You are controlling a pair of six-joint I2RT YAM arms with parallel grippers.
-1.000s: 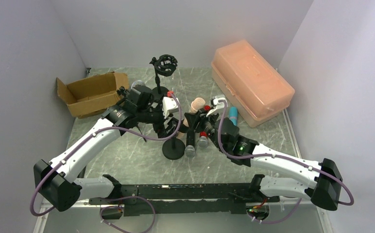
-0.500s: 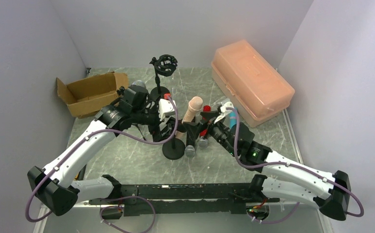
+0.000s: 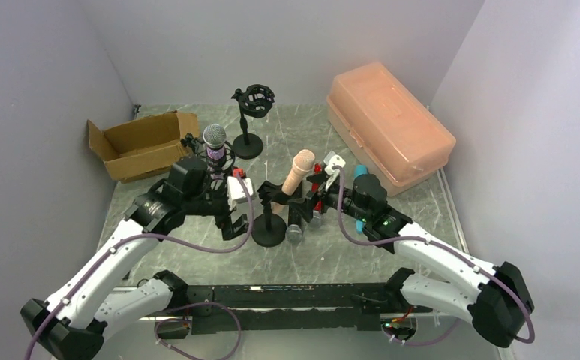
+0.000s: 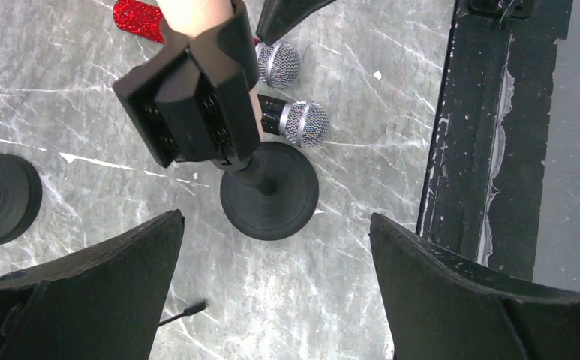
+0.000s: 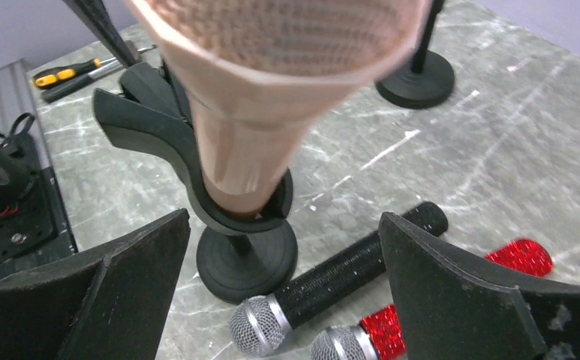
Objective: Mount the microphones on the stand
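Peach-beige mic (image 3: 299, 169): seated in clip (image 4: 189, 97) of centre stand (image 3: 268, 231), mid-table; tilted, head up & leaning toward back.
Right gripper (image 5: 285, 217): released, jaws wide, one finger on each side of the peach-beige mic, not touching it.
Left gripper (image 4: 275, 216): released too, jaws wide, left of the centre stand, grasping nothing.
Black mic (image 5: 339, 274): flat on table, just beside the stand base, mesh head toward near edge.
Red mic (image 5: 380, 330): flat, alongside the black mic, same heading; touching or not, can't tell.
Purple mic (image 3: 213, 142): upright, silver head up, left of centre stand; what holds it is hidden behind left arm.
Lt blue mic (image 3: 359, 174): near the case, mostly hidden by right arm.
Shock-mount stand (image 3: 253, 101): at back, ring mount on top, close to the purple mic.
Cardboard box (image 3: 140, 142): back left, top open, flaps out; only brown walls & floor show inside.
Plastic case (image 3: 388, 124): back right, peach, lid shut, cloudy walls; contents can't tell.
Table (image 3: 196, 247): grey marbled top.
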